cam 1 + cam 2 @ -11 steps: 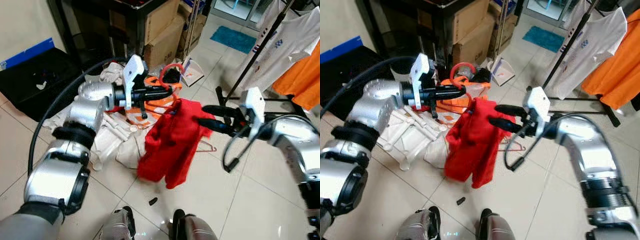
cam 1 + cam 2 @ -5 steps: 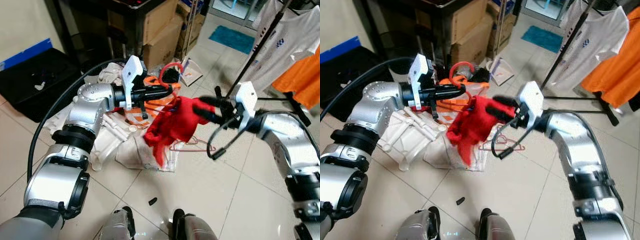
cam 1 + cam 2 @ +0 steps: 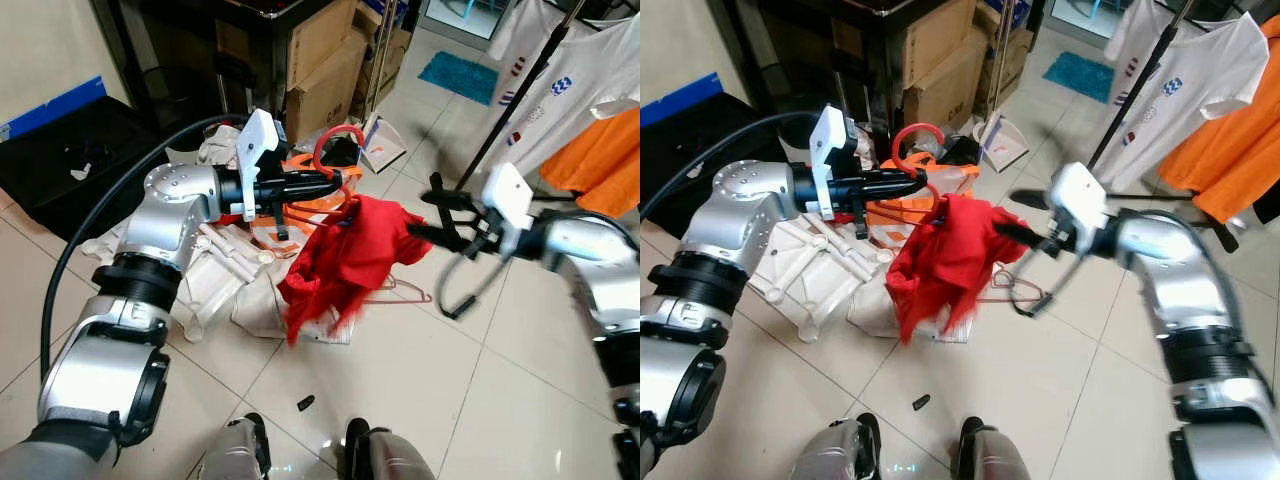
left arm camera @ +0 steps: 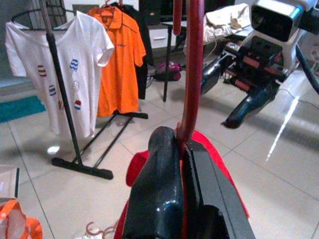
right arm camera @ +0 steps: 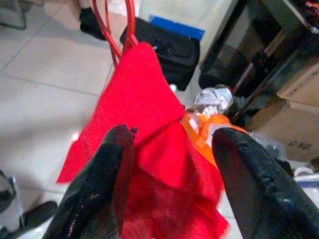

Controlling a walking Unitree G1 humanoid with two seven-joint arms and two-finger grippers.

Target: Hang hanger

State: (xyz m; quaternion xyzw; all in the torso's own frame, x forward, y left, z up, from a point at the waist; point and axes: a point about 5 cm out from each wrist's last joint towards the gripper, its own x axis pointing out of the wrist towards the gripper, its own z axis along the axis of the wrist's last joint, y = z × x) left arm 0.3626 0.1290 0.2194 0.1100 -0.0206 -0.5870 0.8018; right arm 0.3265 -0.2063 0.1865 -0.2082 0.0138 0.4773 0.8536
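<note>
A red hanger (image 3: 333,142) is held upright over the floor pile, and my left gripper (image 3: 336,184) is shut on its neck. In the left wrist view the black fingers (image 4: 162,164) clamp the red hanger (image 4: 192,74). A red garment (image 3: 345,255) droops from the hanger in a crumpled bunch. My right gripper (image 3: 432,214) is open just to the right of the cloth, with both fingers pointing at it. In the right wrist view the red garment (image 5: 149,114) lies just past the spread fingers (image 5: 119,149).
A black clothes rack (image 3: 512,105) stands at the right with a white T-shirt (image 3: 575,75) and an orange shirt (image 3: 605,160). Below the hanger lie an orange bag (image 3: 300,215), pale laundry (image 3: 225,270) and a wire hanger (image 3: 400,292). Cardboard boxes (image 3: 325,70) stand behind.
Half a second ago my right gripper was pressed into the bunched, lifted garment. It has pulled back to the right and stands open; the cloth has dropped lower. The left gripper keeps hold of the hanger.
</note>
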